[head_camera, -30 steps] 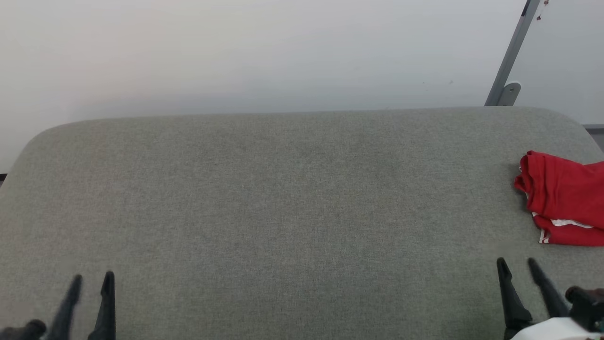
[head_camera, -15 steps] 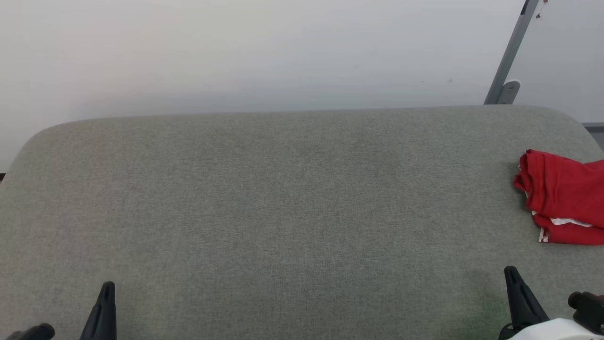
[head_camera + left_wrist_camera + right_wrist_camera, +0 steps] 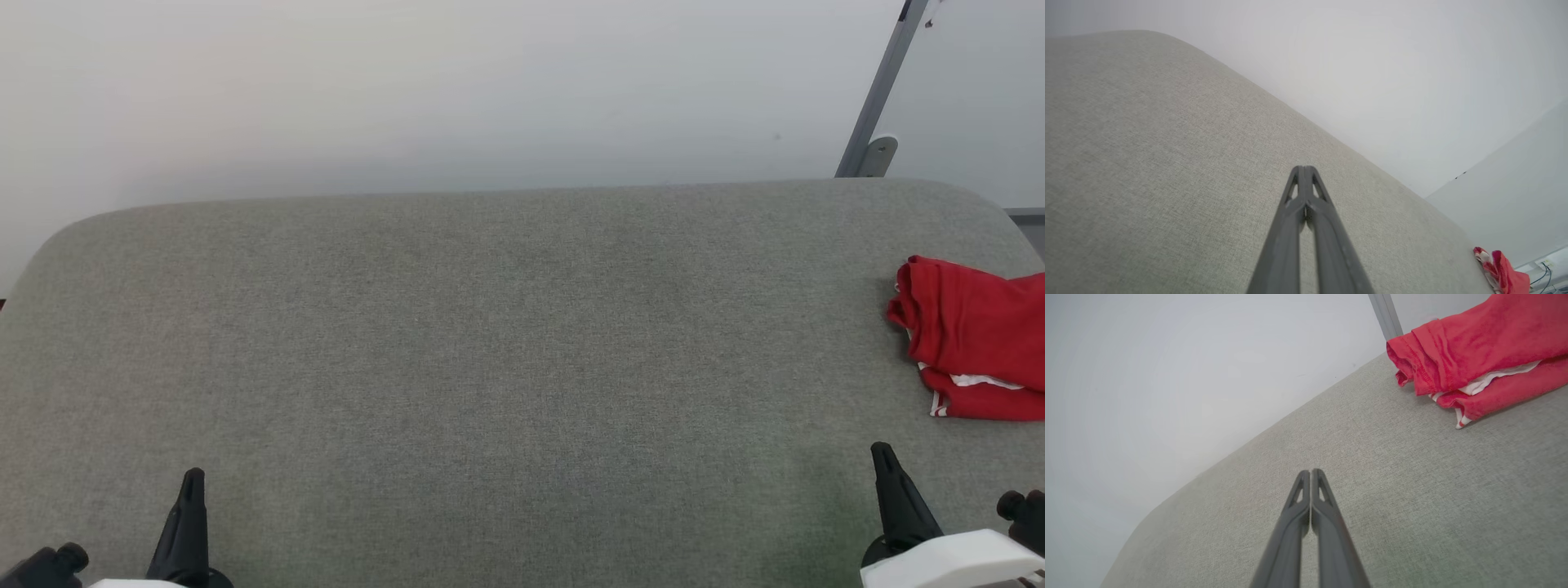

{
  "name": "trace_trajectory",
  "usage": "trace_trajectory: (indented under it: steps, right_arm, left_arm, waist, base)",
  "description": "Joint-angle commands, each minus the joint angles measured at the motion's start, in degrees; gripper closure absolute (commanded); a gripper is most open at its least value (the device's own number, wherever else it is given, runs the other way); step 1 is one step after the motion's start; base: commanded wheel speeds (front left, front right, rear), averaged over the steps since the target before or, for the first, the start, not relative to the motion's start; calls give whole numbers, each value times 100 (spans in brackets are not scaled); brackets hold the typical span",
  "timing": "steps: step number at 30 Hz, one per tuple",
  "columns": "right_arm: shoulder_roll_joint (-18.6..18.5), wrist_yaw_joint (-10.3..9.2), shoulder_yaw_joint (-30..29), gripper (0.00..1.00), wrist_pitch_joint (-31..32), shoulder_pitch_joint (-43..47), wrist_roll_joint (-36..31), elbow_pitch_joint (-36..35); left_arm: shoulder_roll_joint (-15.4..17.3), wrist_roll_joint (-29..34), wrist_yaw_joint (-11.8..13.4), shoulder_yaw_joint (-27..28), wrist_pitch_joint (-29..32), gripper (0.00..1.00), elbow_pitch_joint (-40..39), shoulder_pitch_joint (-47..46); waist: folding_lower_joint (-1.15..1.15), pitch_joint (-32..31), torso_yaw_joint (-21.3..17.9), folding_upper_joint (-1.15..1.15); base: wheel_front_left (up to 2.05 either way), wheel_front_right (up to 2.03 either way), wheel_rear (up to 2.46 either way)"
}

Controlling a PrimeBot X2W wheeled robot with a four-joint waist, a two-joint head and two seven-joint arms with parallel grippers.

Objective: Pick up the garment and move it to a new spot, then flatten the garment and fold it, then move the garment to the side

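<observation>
The garment (image 3: 976,335) is a red folded bundle with white edges, lying at the far right of the grey padded table (image 3: 506,343). It appears close up as the garment (image 3: 1474,355) in the right wrist view and as a small red heap, the garment (image 3: 1502,275), at the lower right of the left wrist view. My right gripper (image 3: 882,461) is shut and empty at the lower right, a little short of the garment. My left gripper (image 3: 192,486) is shut and empty at the lower left, far from it. Both pairs of fingers meet at the tips: left gripper (image 3: 1303,168), right gripper (image 3: 1310,471).
A pale wall (image 3: 408,90) rises behind the table's far rounded edge. A grey metal post (image 3: 878,98) with a bracket leans at the back right, just behind the table corner. Cables (image 3: 1545,275) lie beyond the garment.
Both grippers went from open to shut with nothing in them. They dipped toward the bottom edge of the head view, then came back up slightly. The camera shifted a little.
</observation>
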Motion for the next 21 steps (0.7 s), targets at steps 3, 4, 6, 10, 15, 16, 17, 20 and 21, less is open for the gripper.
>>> trace_trajectory:
  steps: [3, 4, 6, 10, 15, 16, 17, 20, 21]
  right_arm:
    - [13, -1, -44, 100, 85, -193, 371, -64]
    - [19, -1, -47, 100, 101, -206, 450, -61]
    - [32, -1, -53, 100, 132, -228, 597, -56]
    - [57, -1, -64, 100, 193, -286, 885, -45]
    - [91, -2, -80, 100, 284, -357, 1292, -29]
    - [96, -2, -82, 100, 293, -370, 1357, -27]
    - [102, -2, -84, 100, 307, -383, 1422, -24]
    - [119, -2, -91, 100, 346, -419, 1612, -17]
    - [125, -2, -94, 100, 362, -428, 1673, -15]
  left_arm:
    - [-7, -347, -4, 67, 97, 100, -29, -213]
    - [-22, -418, -4, 72, 119, 100, -21, -230]
    - [-51, -552, -4, 82, 162, 100, -6, -266]
    - [-104, -803, -5, 101, 245, 100, 20, -338]
    - [-190, -1161, -6, 127, 364, 100, 60, -439]
    - [-204, -1223, -6, 130, 385, 100, 67, -453]
    - [-218, -1276, -6, 135, 403, 100, 75, -468]
    - [-253, -1437, -7, 147, 458, 100, 93, -524]
    - [-263, -1496, -7, 152, 477, 100, 98, -540]
  waist:
    - [0, 6, -5, 0]
    - [0, 8, -7, 0]
    - [0, 11, -10, 0]
    - [0, 18, -15, 0]
    - [0, 28, -24, 0]
    - [0, 29, -26, 0]
    - [0, 31, -27, 0]
    - [0, 36, -32, 0]
    - [0, 38, -33, 0]
  base:
    - [0, 0, 0]
    - [0, 0, 0]
    - [0, 0, 0]
    - [0, 0, 0]
    - [0, 0, 0]
    - [0, 0, 0]
    - [0, 0, 0]
    - [0, 0, 0]
    - [0, 0, 0]
